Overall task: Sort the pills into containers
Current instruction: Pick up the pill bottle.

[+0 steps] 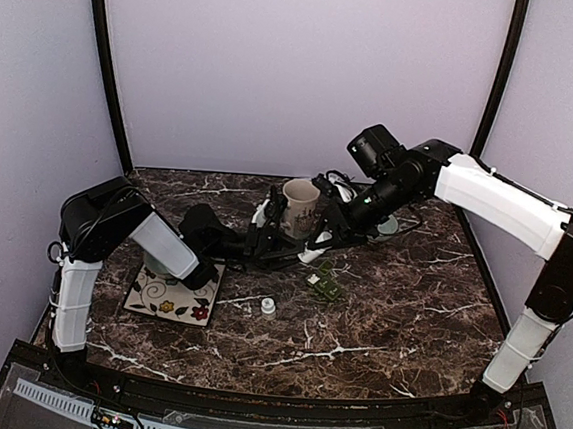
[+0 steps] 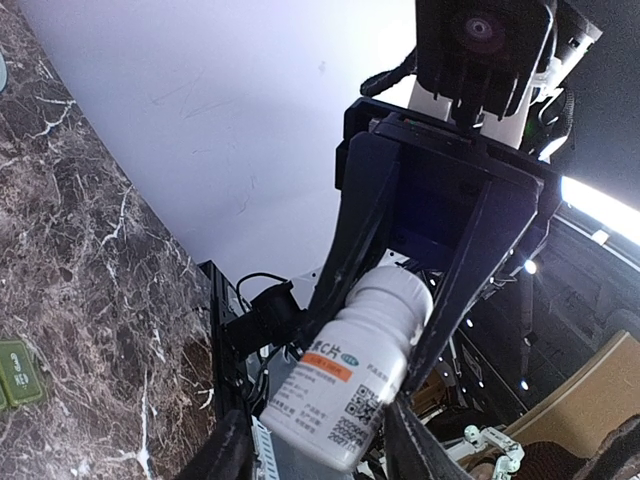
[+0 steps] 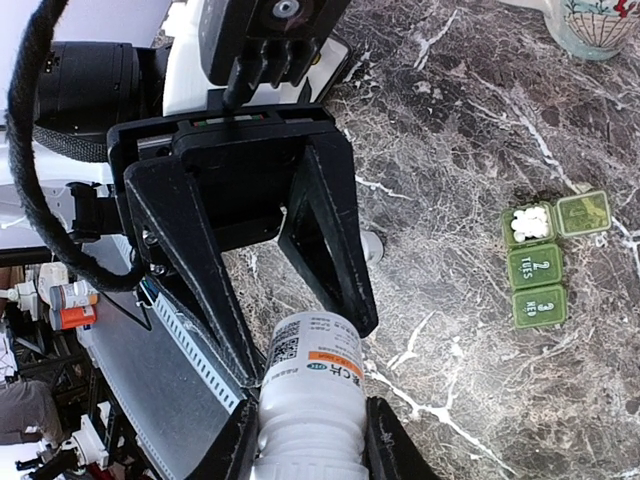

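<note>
Left hand [image 2: 315, 432] half-closed on bottle [image 2: 350, 370] body. Right hand [image 3: 305, 425] clamped narrower on cap end. Bottle held above table [image 1: 408, 316], beside mug [image 1: 300, 206]. Pill box [image 3: 535, 268] on table nearby, end compartment open, white pills [image 3: 528, 222] inside.

A dark brown, white-veined marble tabletop [image 1: 387, 324] carries a cream mug [image 1: 300, 206] that stands upright towards the back, with dark lettering on its side. A square white tile [image 1: 172, 296] with flower and swirl motifs lies flat at the front left. Pale lilac walls [image 1: 300, 65] enclose it.
</note>
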Controlling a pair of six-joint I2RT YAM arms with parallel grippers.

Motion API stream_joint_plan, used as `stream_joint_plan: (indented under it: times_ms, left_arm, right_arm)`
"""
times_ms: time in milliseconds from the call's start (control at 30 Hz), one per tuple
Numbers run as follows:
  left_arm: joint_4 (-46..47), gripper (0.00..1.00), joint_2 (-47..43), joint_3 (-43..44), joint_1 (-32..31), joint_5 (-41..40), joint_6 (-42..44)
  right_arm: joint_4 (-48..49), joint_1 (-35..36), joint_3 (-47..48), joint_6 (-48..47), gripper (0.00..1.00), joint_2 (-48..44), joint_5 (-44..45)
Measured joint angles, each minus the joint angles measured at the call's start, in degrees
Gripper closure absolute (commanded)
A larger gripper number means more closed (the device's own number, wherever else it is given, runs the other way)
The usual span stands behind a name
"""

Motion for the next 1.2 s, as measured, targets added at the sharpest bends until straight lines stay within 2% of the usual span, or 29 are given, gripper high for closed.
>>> stream_joint_plan:
  times_ms: [933,1200]
  left_arm:
    - [0.6,0.56,-0.3,1.5,0.4,1.1,-5.5]
    - [-3.9,0.56,-5.2,1.5,0.7,0.7,-2.0]
  right_arm:
    - [5.2,-1.9,-3.1,1.9,1.0,-0.9,-6.2]
    - [8.0,-2.9,-3.1,2.5,1.0,-2.5,-9.8]
